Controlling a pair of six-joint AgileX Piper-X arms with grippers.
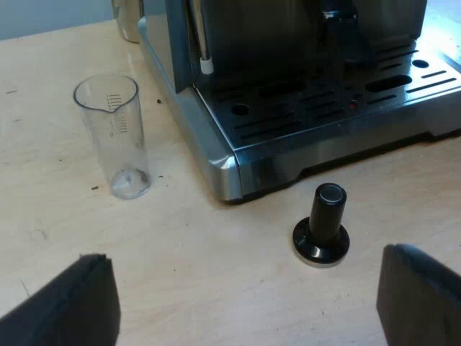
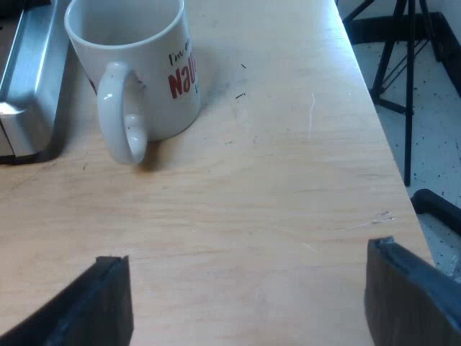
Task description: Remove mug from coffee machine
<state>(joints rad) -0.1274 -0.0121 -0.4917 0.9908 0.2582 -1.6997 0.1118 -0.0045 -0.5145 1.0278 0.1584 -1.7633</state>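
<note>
A white mug (image 2: 137, 68) with red lettering stands upright on the wooden table, beside the corner of the espresso machine (image 2: 29, 79), its handle turned toward my right gripper (image 2: 248, 303). That gripper is open and empty, some way back from the mug. My left gripper (image 1: 248, 299) is open too, hovering over the table near the tamper (image 1: 322, 227) with the black knob, which stands before the machine's drip tray (image 1: 338, 108). No mug is on the tray.
A clear measuring glass (image 1: 119, 137) stands upright on the table by the machine's side. The table's edge (image 2: 389, 144) runs close to the mug; beyond it are the floor and a black tripod (image 2: 407, 72).
</note>
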